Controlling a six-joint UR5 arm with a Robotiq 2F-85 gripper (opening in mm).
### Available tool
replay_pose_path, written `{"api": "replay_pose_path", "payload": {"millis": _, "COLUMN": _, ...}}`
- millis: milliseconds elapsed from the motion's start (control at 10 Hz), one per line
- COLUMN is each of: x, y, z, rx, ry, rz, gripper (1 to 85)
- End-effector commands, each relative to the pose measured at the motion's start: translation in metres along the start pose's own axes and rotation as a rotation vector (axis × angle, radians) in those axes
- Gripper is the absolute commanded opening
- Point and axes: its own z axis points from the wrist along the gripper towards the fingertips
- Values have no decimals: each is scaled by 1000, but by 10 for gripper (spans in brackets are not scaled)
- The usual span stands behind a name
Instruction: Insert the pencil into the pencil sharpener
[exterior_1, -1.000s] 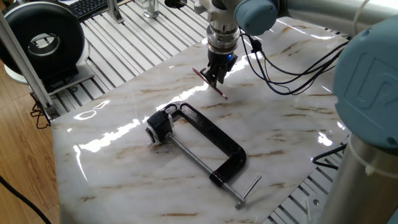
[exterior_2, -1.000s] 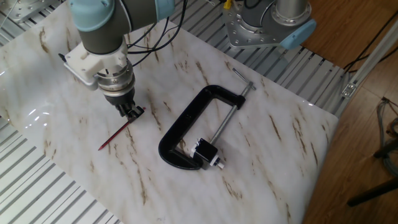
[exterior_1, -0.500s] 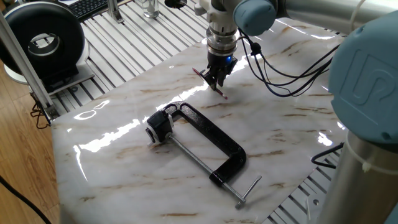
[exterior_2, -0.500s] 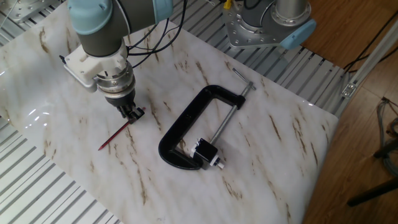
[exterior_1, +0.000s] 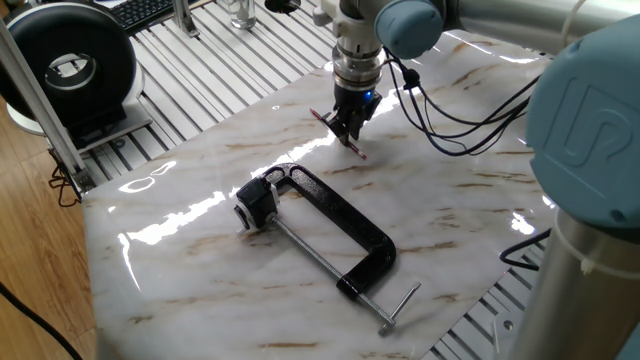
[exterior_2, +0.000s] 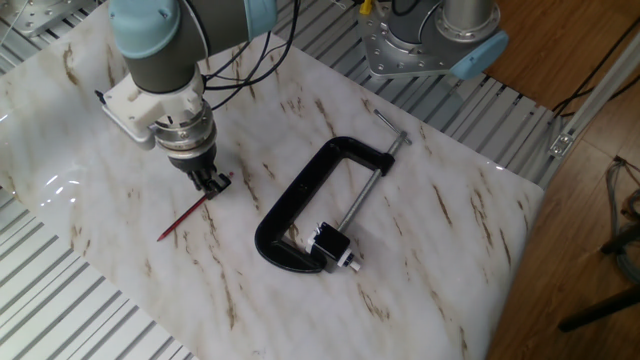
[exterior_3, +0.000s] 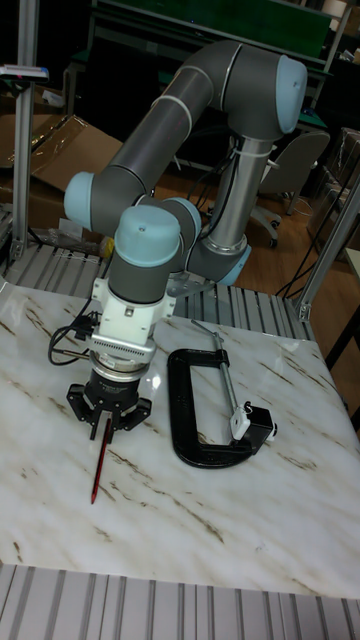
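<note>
In the tall fixed view, nearest the camera, the thin red-pink pencil (exterior_3: 98, 464) lies on the white marble-patterned table (exterior_3: 200, 540), its long axis running from a free tip toward the camera up into the black two-finger gripper (exterior_3: 107, 424). The gripper points straight down, with its fingers closed in narrowly about the pencil's upper end. Whether the pads actually pinch the shaft or merely flank it I cannot tell; the pencil's far tip looks to be resting on the marble or just above it.

Farther right, well apart from the gripper, sits the small black boxy pencil sharpener with a pale face (exterior_3: 254, 424), just beside the screw end of the large black C-shaped clamp (exterior_3: 196, 415) with its silver threaded rod (exterior_3: 228, 380).

The other fixed view shows the same layout: pencil (exterior_2: 192, 212) slanting away from the gripper (exterior_2: 214, 183), sharpener (exterior_2: 333, 246) off by the clamp's screw end. In my judgement the coming move hinges on carrying the pencil across and swinging its axis round to face the sharpener's opening, which is too small to make out.
</note>
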Motion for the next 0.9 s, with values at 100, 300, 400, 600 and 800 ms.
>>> {"api": "replay_pose_path", "payload": {"millis": 100, "x": -2, "y": 2, "z": 2, "rx": -13, "ry": -2, "rz": 13, "gripper": 290}}
{"api": "replay_pose_path", "payload": {"millis": 300, "x": -1, "y": 2, "z": 1, "rx": -14, "ry": 1, "rz": 18, "gripper": 263}}
{"api": "replay_pose_path", "payload": {"millis": 400, "x": -1, "y": 3, "z": -1, "rx": -16, "ry": 1, "rz": 20, "gripper": 260}}
{"api": "replay_pose_path", "payload": {"millis": 600, "x": 0, "y": 4, "z": -2, "rx": -17, "ry": 3, "rz": 24, "gripper": 243}}
{"api": "replay_pose_path", "payload": {"millis": 800, "x": -1, "y": 6, "z": 1, "rx": -20, "ry": 3, "rz": 41, "gripper": 167}}
